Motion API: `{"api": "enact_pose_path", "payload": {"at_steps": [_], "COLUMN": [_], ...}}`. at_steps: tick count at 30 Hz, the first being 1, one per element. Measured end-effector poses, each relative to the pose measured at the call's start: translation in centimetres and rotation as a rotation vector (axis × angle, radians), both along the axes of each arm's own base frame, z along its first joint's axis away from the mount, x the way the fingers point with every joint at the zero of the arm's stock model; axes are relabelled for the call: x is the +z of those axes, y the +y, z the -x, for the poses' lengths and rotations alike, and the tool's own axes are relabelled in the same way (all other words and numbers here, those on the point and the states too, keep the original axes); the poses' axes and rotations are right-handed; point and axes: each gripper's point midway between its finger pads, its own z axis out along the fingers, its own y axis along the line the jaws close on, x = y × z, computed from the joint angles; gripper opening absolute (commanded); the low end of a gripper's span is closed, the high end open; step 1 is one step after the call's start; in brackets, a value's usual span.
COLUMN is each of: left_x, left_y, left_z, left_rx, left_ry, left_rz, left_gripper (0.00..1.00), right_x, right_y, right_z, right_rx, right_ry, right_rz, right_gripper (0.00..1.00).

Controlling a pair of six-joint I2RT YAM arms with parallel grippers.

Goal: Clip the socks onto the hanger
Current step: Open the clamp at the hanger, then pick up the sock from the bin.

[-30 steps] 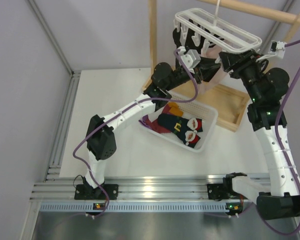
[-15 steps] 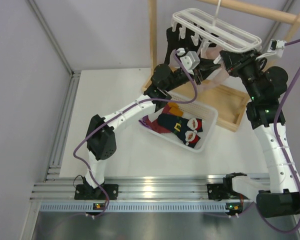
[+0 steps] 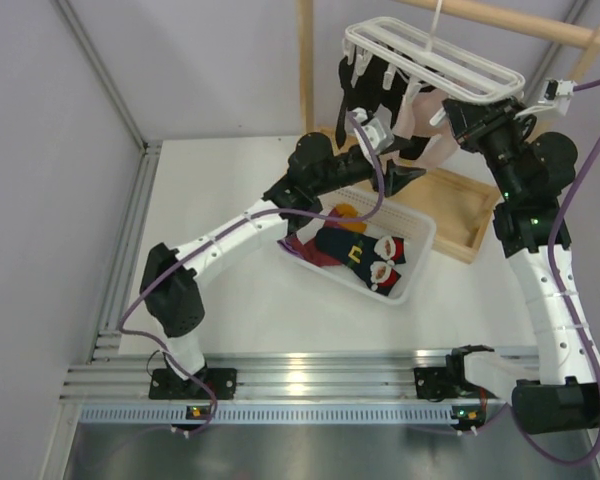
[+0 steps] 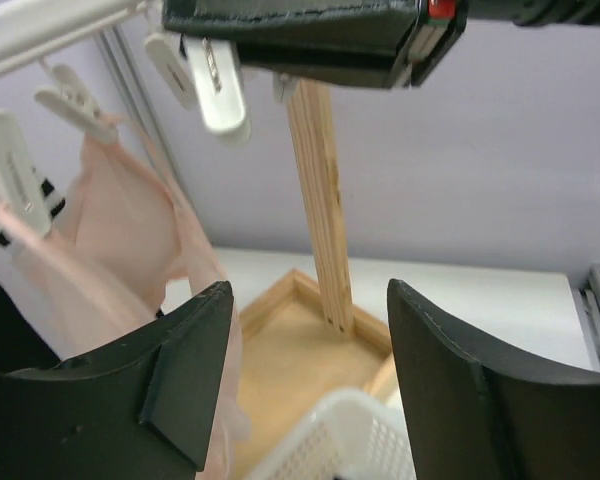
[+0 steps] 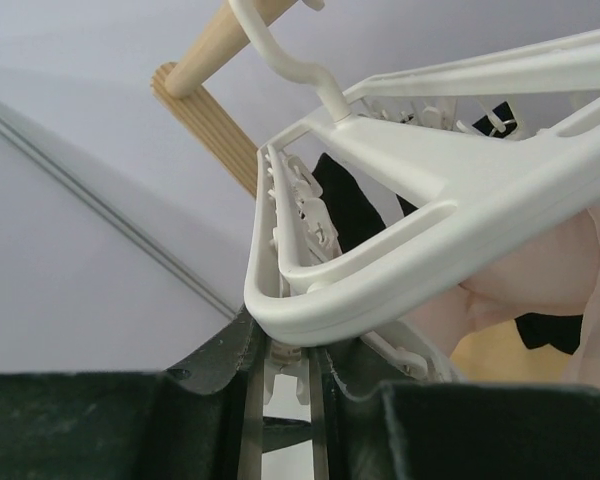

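- The hanger (image 5: 450,200), a white moulded-plastic lattice with a curved hook, is hung from the round rail of a pale wooden rack (image 4: 320,200). Small white pegs (image 4: 215,85) dangle beneath it.
- A sheer pink garment (image 4: 130,240) and a piece of dark fabric (image 5: 345,200) are clipped under the lattice.
- The socks (image 3: 360,248), soft knits in navy, maroon and orange, are heaped in a white slotted basket (image 3: 417,268) on the tabletop (image 3: 210,170), below the hanger.
- The left gripper (image 4: 310,380) is held wide apart with nothing between its matte black fingers (image 4: 180,380), near the pegs.
- The right gripper (image 5: 285,350) is drawn narrow at the hanger's rim, with a white peg seen between its fingers.
- The tabletop is smooth and white, edged by ribbed aluminium rails (image 3: 300,380) and enclosed by plain lilac-grey walls.
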Motion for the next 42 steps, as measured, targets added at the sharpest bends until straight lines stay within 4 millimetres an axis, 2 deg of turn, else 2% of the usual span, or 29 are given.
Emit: {"api": "enact_pose_path", "payload": {"at_steps": [5, 8, 11, 14, 17, 20, 22, 24, 26, 32, 35, 42], "left_x": [-0.8, -2.4, -5.9, -10.6, -15.9, -20.4, -22.7, -24.8, -26.4, -28.2, -29.8, -33.5], "left_y": [5.9, 9.6, 12.2, 12.8, 12.1, 10.5, 9.2, 7.8, 6.6, 2.4, 0.7, -0.6], "left_z": [0.0, 0.0, -0.1, 0.3, 0.7, 0.4, 0.5, 0.7, 1.1, 1.1, 0.6, -1.2], "left_rx": [0.038, 0.062, 0.08, 0.063, 0.022, 0.001, -0.007, -0.008, 0.001, -0.022, -0.05, -0.082], "left_ry": [0.077, 0.122, 0.183, 0.265, 0.351, 0.409, 0.436, 0.457, 0.484, 0.433, 0.411, 0.32], "left_rz": [-0.145, -0.232, -0.343, -0.475, -0.619, -0.738, -0.791, -0.825, -0.837, -0.782, -0.783, -0.839], "left_gripper": [0.72, 0.7, 0.69, 0.66, 0.68, 0.66, 0.61, 0.6, 0.61, 0.63, 0.63, 0.64], "right_x": [0.0, -0.1, -0.1, -0.1, -0.2, -0.2, -0.1, -0.1, -0.1, -0.2, -0.2, -0.2], "right_y": [-0.2, -0.2, -0.2, -0.2, -0.1, -0.1, -0.1, -0.1, -0.1, 0.0, 0.0, 0.1], "right_z": [0.0, 0.0, 0.0, 0.0, 0.0, 0.0, 0.0, 0.0, 0.0, 0.1, 0.1, 0.1], "right_rx": [-0.004, -0.004, -0.005, -0.001, 0.001, 0.002, 0.002, 0.002, 0.002, 0.006, 0.009, 0.014], "right_ry": [-0.003, -0.006, -0.011, -0.014, -0.017, -0.019, -0.02, -0.02, -0.021, -0.023, -0.025, -0.028], "right_rz": [0.01, 0.024, 0.039, 0.052, 0.06, 0.066, 0.067, 0.067, 0.068, 0.077, 0.08, 0.086], "right_gripper": [0.0, 0.0, 0.0, 0.0, 0.0, 0.0, 0.0, 0.0, 0.0, 0.0, 0.0, 0.0]}}
